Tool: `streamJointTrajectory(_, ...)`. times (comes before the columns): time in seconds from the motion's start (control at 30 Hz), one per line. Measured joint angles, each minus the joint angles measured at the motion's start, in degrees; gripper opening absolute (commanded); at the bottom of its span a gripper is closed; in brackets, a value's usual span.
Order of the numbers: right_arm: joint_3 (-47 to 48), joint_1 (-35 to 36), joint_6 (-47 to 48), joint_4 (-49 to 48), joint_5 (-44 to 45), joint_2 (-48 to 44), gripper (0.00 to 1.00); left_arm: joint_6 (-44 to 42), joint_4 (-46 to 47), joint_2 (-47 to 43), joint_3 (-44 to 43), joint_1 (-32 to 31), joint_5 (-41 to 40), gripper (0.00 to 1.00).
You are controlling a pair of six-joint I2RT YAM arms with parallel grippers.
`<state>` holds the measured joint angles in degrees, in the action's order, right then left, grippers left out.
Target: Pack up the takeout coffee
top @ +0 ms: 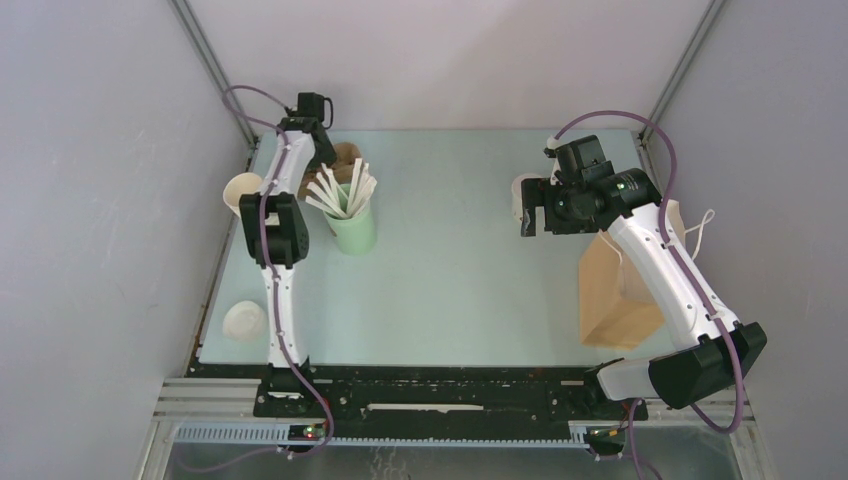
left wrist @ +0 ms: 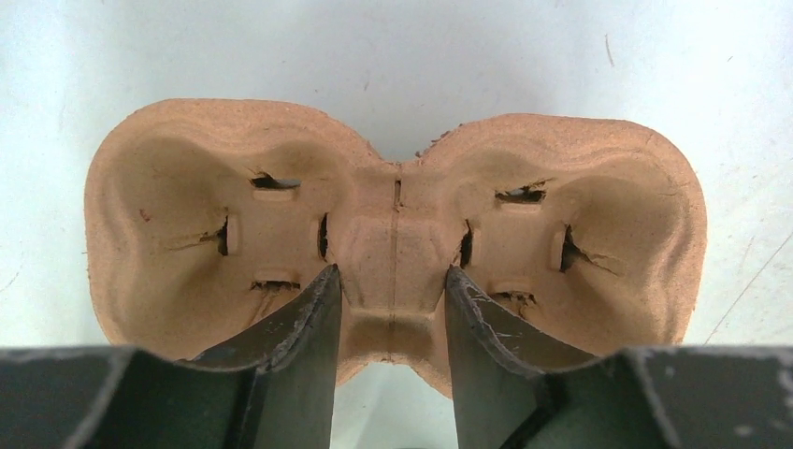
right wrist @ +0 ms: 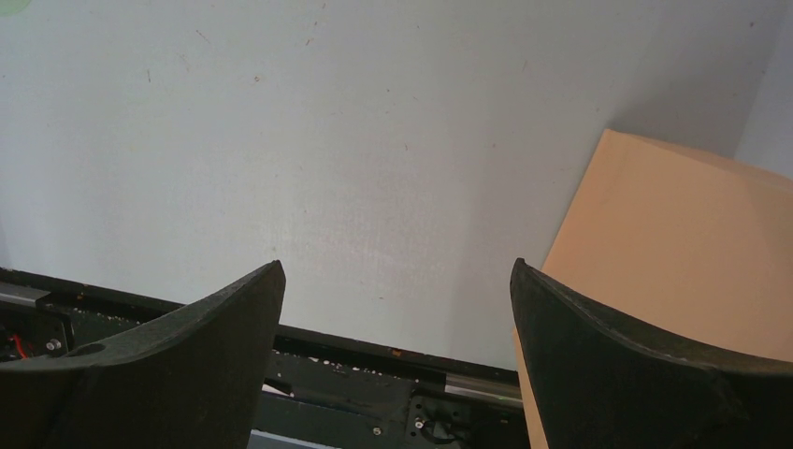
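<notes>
A small white paper cup stands at the back right of the table, with no lid on it. My right gripper hovers right beside it, open and empty; in the right wrist view only bare table shows between the fingers and the cup is out of sight. My left gripper is at the back left, its fingers on either side of the middle ridge of a brown pulp two-cup carrier, which also shows in the top view.
A pale green cup of white sticks stands just in front of the carrier. A cream cup stands at the left edge, and a round white lid lies at the front left. A brown paper bag stands at the right, under my right arm.
</notes>
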<state>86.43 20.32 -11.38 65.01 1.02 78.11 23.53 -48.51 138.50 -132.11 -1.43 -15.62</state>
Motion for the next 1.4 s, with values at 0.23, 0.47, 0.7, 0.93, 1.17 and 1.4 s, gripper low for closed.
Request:
streamJointTrajectory(0.23,0.00,0.00,0.00,0.02,0.07,0.00,0.99,1.55,0.68,0.00,0.00,0.35,0.83,0.64)
streamJointTrajectory(0.47,0.00,0.00,0.00,0.02,0.11,0.00,0.99,1.90,0.83,0.00,0.00,0.33,0.81,0.52)
streamJointTrajectory(0.7,0.00,0.00,-0.02,0.02,0.00,0.00,0.99,1.88,0.90,0.00,0.00,0.33,0.76,0.35)
streamJointTrajectory(0.93,0.00,0.00,-0.02,0.02,-0.04,0.00,0.99,1.66,1.07,0.00,0.00,0.33,0.52,0.21)
streamJointTrajectory(1.17,0.00,0.00,-0.02,0.02,-0.02,0.00,0.99,0.79,1.38,-1.01,0.50,0.11,-1.40,0.20)
streamJointTrajectory(1.4,0.00,0.00,0.00,0.02,-0.02,0.00,0.99,4.70,2.91,-5.64,2.29,1.77,1.77,0.17)
